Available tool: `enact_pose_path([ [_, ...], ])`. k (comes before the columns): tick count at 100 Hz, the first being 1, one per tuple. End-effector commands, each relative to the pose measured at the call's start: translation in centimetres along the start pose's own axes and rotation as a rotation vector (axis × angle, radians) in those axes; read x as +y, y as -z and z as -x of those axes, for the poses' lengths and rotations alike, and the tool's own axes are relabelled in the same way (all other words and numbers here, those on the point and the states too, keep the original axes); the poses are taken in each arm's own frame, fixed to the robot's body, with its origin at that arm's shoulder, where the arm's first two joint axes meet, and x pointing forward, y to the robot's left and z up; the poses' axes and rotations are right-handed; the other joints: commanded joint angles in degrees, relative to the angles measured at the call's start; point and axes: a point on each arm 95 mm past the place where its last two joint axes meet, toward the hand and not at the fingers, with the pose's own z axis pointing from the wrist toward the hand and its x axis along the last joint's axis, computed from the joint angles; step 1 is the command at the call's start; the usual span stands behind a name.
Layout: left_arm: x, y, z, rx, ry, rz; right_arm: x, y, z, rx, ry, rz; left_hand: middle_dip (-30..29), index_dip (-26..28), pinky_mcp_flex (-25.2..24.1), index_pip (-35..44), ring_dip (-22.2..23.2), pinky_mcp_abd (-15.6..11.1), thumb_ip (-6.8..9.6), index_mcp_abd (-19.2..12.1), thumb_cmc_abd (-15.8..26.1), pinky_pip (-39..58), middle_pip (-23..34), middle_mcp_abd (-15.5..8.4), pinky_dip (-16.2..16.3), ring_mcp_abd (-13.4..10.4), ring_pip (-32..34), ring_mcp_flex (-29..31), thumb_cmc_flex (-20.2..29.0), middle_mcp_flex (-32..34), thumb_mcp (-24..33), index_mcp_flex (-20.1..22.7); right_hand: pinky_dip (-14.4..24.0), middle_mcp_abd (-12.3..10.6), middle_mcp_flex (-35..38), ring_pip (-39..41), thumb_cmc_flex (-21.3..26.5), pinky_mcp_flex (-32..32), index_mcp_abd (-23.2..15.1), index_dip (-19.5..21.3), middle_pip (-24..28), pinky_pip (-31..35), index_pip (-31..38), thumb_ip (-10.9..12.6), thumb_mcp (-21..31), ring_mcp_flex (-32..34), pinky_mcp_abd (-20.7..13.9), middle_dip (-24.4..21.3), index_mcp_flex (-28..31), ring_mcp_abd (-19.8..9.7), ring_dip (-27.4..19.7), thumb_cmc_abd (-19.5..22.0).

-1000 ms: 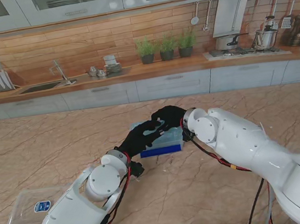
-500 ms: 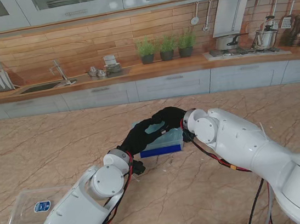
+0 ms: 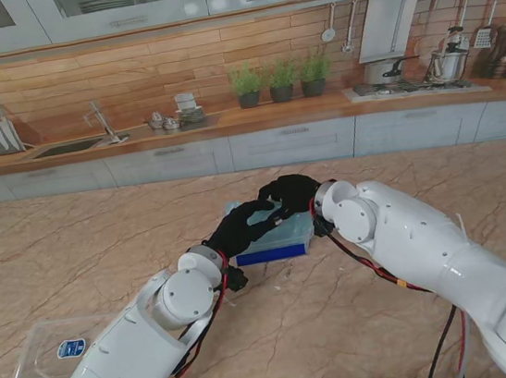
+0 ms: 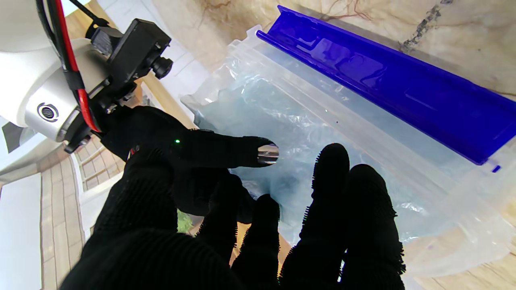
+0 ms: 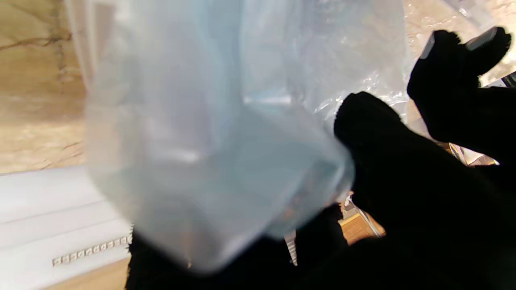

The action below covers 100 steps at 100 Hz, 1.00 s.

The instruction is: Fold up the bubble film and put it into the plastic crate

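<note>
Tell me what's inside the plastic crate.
The plastic crate holds crumpled bubble film. The left robot hand and right robot hand hover over it, covering part of the film; anything beneath the film is hidden.

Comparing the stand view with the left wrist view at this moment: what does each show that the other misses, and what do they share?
Only the stand view shows both arms whole, the clear lid lying on the table near the robot's left, and the kitchen counter behind. Only the left wrist view shows the bubble film crumpled inside the plastic crate, and the left hand's fingers spread apart over it. Both show the left hand, the right hand, and the crate's blue edge.
</note>
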Motion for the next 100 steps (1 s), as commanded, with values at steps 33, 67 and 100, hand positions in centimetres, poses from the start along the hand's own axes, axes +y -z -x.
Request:
enact_pose_path([
  [33, -0.1, -0.8, 0.2, -0.046, 0.004, -0.022, 1.0, 1.8, 0.4, -0.027, 0.027, 0.145, -0.15, -0.33, 1.34, -0.09, 0.33, -0.9, 1.47, -0.33, 2.53, 1.37, 0.26, 3.06, 0.37, 1.45, 2.11, -0.27, 1.24, -1.76, -1.02, -1.31, -2.8, -0.66, -1.87, -6.36, -0.77, -1.52, -0.81, 2.51, -0.49, -10.34, 0.83, 1.77, 1.54, -2.87, 3.4, 0.58, 0.45, -0.05, -3.38, -0.56],
  [67, -0.1, -1.2, 0.3, -0.08, 0.018, -0.005, 0.9, 1.8, 0.5, -0.066, 0.068, 0.21, -0.07, -0.3, 1.82, -0.23, 0.34, -0.92, 1.48, -0.11, 2.74, 1.67, 0.35, 3.77, 0.44, 1.64, 2.61, -0.05, 1.14, -1.76, -1.12, -1.04, -3.73, 0.66, 4.46, 1.91, 5.88, 4.49, -1.25, -6.98, 4.9, 1.53, 12.4, -1.17, 0.89, 3.17, 1.79, 1.28, 2.04, 1.55, -1.69, -0.95],
  [100, 0.0, -1.0, 0.4, -0.084, 0.038, -0.008, -0.4, 0.2, 0.1, -0.036, 0.089, 0.154, 0.05, -0.27, 2.07, -0.42, 0.34, -0.85, 1.51, 0.12, 2.87, 1.88, 0.57, 4.33, 0.55, 1.71, 3.05, 0.08, 1.13, -1.49, -1.23, -0.73, -6.06, -0.81, 14.68, 2.37, 9.85, 11.84, -3.66, -9.78, 3.6, 8.26, 17.87, -3.63, 7.09, 12.37, -1.16, -0.48, 9.18, 1.03, -2.7, 0.13],
])
